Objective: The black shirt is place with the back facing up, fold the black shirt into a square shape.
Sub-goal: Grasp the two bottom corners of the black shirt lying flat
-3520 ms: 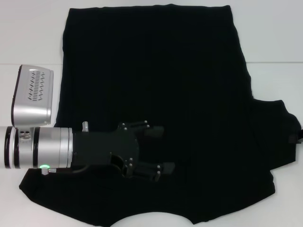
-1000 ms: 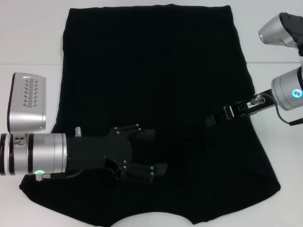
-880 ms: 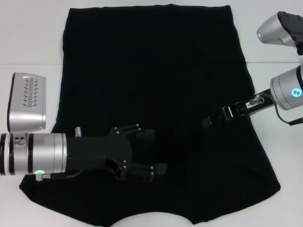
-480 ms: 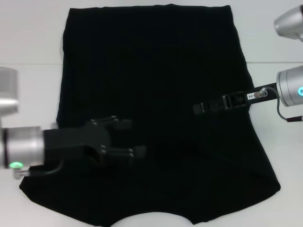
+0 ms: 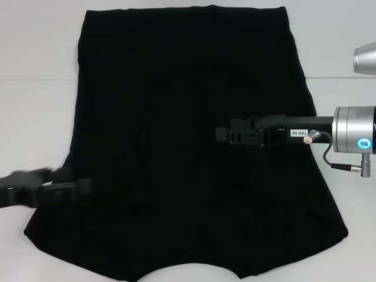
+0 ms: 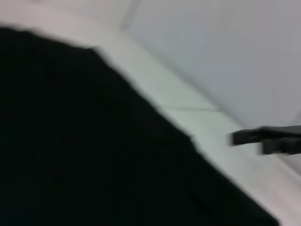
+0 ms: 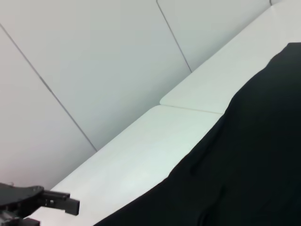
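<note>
Lab bench — plain white table (image 5: 35, 47), bare panelled wall (image 7: 94, 56)

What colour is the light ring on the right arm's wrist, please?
Cyan-blue light ring, clearest in the head view.

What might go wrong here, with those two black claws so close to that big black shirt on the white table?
Two risks stand out. The right gripper hangs over the middle of the large black soft-fabric T-shirt; lowered carelessly, it might bunch the flat cloth into wrinkles. The left gripper sits at the shirt's left edge, and a drag sideways could pull the garment askew on the white table, leaving the fold crooked.
</note>
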Tool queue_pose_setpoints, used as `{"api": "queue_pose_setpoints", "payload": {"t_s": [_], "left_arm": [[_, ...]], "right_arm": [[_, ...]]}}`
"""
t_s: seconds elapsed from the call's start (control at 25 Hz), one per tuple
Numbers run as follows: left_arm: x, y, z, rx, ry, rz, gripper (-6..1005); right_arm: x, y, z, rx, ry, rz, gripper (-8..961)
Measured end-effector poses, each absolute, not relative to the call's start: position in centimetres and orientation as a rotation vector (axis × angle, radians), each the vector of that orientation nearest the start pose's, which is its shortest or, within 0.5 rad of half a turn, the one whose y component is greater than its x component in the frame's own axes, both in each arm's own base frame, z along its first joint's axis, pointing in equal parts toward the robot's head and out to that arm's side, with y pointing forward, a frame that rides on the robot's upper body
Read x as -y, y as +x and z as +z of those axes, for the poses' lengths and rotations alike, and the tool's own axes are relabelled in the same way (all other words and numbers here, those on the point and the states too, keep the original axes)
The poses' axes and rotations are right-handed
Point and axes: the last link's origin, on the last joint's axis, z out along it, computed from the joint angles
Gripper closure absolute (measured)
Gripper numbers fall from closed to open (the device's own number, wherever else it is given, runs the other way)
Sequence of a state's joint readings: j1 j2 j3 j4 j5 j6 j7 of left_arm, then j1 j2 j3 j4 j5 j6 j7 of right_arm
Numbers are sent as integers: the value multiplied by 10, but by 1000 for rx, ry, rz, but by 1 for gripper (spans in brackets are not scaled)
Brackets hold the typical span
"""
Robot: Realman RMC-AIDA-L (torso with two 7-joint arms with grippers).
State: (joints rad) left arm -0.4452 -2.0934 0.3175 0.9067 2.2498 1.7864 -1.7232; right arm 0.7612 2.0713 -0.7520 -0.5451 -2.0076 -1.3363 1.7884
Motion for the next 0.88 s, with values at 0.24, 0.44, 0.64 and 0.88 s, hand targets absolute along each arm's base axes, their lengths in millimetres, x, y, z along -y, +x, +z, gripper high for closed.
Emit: {"api": "queue_pose_setpoints", "payload": {"t_s": [0.24,0.44,0.64,0.88], "left_arm": [[-271,-351,85,1529,-2196,-541,59],[-266,-367,84,1654,-2084,-454,62],[-266,-371,75,1701,-2096,-383,66],[-269,-367,66,1705,-2171,-312,70]], "right_arm": [[-396,200,-25,-1001,-2671,670,248],[-398,198,-25,-972,-2675,665,250],[-399,197,-24,-962,-2674,666,250],[-396,197,-24,-943,-2716,626,251]]}}
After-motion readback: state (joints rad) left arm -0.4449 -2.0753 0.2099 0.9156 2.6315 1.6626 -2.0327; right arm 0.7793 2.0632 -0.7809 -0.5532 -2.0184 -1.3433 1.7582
